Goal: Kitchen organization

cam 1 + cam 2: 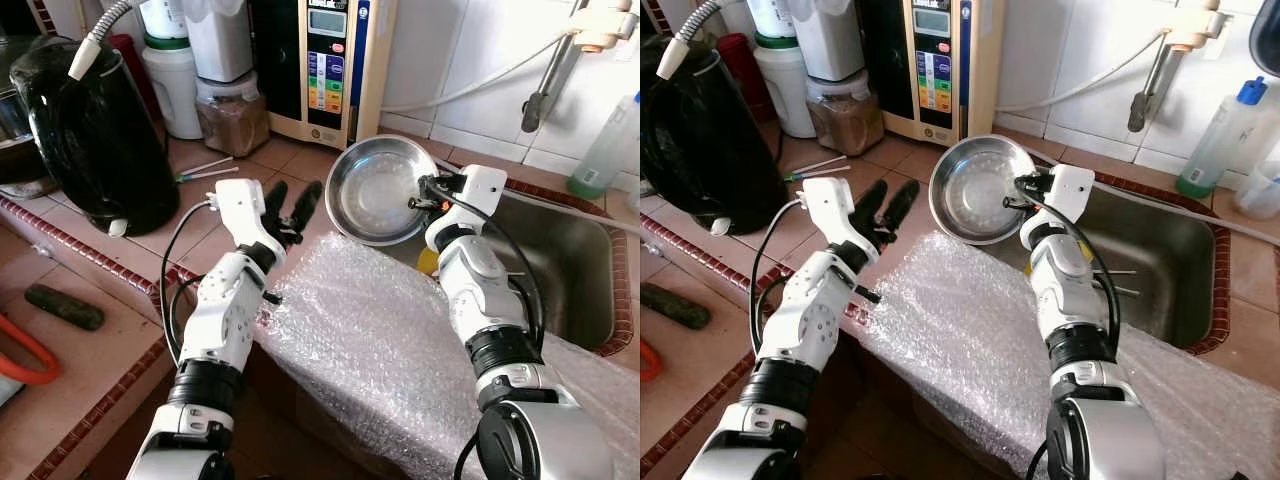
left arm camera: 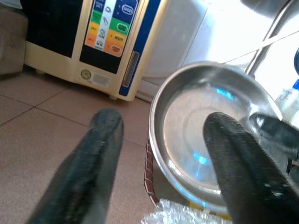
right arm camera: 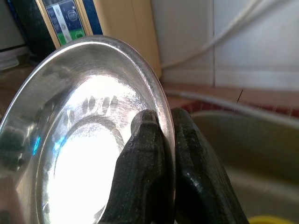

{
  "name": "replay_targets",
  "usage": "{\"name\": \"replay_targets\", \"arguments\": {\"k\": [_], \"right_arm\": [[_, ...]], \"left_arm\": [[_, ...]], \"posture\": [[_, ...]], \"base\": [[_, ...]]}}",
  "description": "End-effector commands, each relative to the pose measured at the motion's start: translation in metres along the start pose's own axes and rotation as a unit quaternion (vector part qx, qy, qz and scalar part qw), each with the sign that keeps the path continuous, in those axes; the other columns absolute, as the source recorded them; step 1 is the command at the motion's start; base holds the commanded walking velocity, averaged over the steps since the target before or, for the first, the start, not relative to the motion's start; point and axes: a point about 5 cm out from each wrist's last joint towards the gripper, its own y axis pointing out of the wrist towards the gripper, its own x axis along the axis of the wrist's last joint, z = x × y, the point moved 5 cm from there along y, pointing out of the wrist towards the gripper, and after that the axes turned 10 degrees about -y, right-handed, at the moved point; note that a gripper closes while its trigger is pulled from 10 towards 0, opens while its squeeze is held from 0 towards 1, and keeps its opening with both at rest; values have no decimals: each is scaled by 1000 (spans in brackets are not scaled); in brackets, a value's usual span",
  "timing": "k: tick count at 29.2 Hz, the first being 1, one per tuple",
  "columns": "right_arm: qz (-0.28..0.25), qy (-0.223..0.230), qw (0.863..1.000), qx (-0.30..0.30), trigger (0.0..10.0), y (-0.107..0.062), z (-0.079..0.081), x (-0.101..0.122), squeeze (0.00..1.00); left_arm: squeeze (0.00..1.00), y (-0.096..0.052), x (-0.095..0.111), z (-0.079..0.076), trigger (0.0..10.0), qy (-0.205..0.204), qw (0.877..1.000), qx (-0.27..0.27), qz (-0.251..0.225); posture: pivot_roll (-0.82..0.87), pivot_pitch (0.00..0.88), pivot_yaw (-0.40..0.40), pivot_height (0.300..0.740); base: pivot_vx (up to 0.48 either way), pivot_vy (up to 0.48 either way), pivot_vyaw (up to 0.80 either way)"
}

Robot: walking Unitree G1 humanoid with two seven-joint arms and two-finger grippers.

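Pinching steel bowl (image 1: 375,190) rim, right claw (image 3: 162,122) apparently closed, left claw (image 1: 290,205) spread.

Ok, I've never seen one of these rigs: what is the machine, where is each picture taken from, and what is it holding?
It is a humanoid robot with two white arms, each ending in two black fingers. The two wide pictures come from its head, looking down at a tiled kitchen counter; the two close ones come from cameras on its wrists.

The right gripper pinches the rim of a steel bowl, held tilted at the edge of the sink. The left gripper hovers open beside it. Bubble wrap covers the counter's front; a black kettle and a water purifier stand behind.
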Motion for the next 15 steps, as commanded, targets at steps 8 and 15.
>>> {"name": "replay_targets", "arguments": {"k": [8, 15], "right_arm": [[-30, -142, 988, -48, 0, -2, -19, 9, 0], [1, -205, 977, -64, 0, -4, -30, -7, 0]], "left_arm": [[1000, -5, -19, -14, 10000, 25, 997, -50, 54], [1000, -9, -28, -16, 10000, 39, 995, -55, 76]], "posture": [[26, 0, 10, 740], [30, 0, 9, 740]], "base": [[0, 0, 0], [0, 0, 0]]}}
